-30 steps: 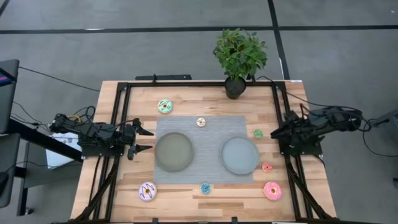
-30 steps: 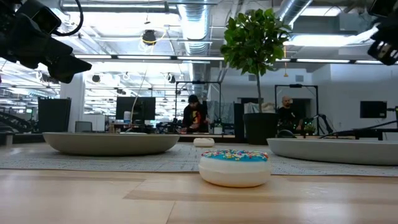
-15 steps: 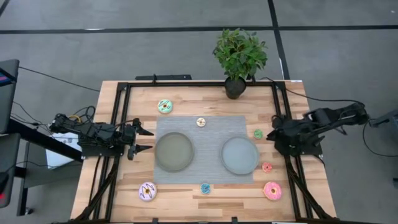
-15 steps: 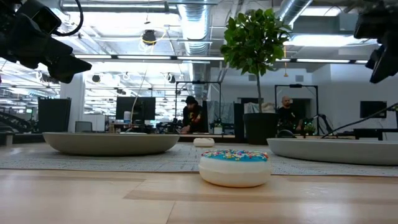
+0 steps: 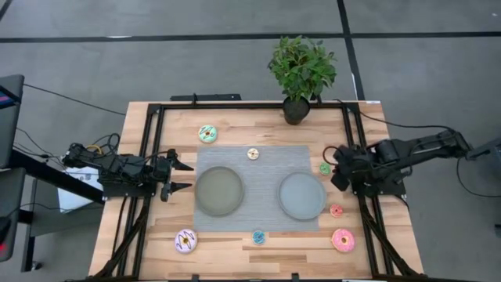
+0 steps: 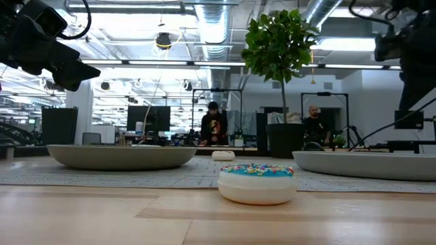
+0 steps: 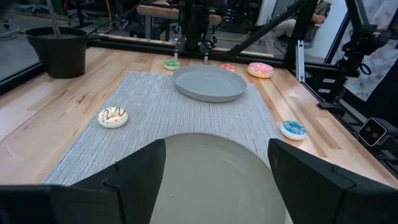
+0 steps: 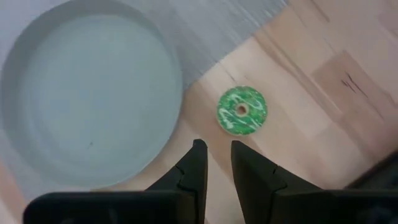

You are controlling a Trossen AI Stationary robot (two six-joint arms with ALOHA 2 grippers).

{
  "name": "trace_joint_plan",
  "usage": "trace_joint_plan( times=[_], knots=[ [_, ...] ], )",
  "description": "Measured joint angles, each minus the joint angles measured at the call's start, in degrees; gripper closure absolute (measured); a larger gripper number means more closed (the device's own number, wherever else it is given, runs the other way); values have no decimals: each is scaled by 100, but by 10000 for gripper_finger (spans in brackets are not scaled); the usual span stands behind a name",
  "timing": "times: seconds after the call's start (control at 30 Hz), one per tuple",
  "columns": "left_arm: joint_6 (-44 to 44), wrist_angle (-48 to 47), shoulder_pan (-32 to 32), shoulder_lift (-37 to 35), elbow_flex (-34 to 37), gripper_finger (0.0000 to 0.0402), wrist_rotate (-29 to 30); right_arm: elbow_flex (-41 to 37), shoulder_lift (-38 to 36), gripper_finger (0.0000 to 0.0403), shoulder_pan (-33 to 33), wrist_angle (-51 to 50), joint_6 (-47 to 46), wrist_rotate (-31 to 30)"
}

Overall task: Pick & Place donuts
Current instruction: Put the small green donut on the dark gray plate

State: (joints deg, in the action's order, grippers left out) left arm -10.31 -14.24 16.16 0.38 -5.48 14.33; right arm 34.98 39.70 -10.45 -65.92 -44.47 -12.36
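Note:
Seven toy donuts lie flat on the table. In the high view: large green [image 5: 207, 133], tiny yellow [image 5: 253, 153], tiny green [image 5: 324, 168], tiny red [image 5: 336, 210], large pink [image 5: 343, 240], tiny blue [image 5: 258, 236], large purple-white [image 5: 185, 240]. My right gripper [image 5: 336, 170] hangs above the table beside the tiny green donut [image 8: 242, 111], pointing down, fingers nearly together, touching nothing. My left gripper [image 5: 186, 177] waits open at the left plate's left side [image 7: 216, 146].
Two round grey plates [image 5: 219, 190] [image 5: 302, 196] sit on a grey mat [image 5: 254, 168] in the table's middle. A potted plant [image 5: 301, 70] stands at the far edge. Black frame rails [image 5: 149, 157] run along both sides. People show in the room behind.
My right gripper has moved from the table's right edge inward toward the tiny green donut, coming lower and tipping to point down at the table. The donuts and plates have stayed where they were.

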Motion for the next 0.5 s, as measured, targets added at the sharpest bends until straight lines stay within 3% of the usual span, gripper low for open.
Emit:
trace_joint_plan(
  times=[0.2, 0.5],
  knots=[
    [0, 113, -1, -2, 11, 125, -1, 0, 472, 305, 536, 42, -404, 134],
    [-152, 147, -2, -1, 11, 125, -4, 0, 1374, 196, 1038, 449, -1211, 386]
  ],
)
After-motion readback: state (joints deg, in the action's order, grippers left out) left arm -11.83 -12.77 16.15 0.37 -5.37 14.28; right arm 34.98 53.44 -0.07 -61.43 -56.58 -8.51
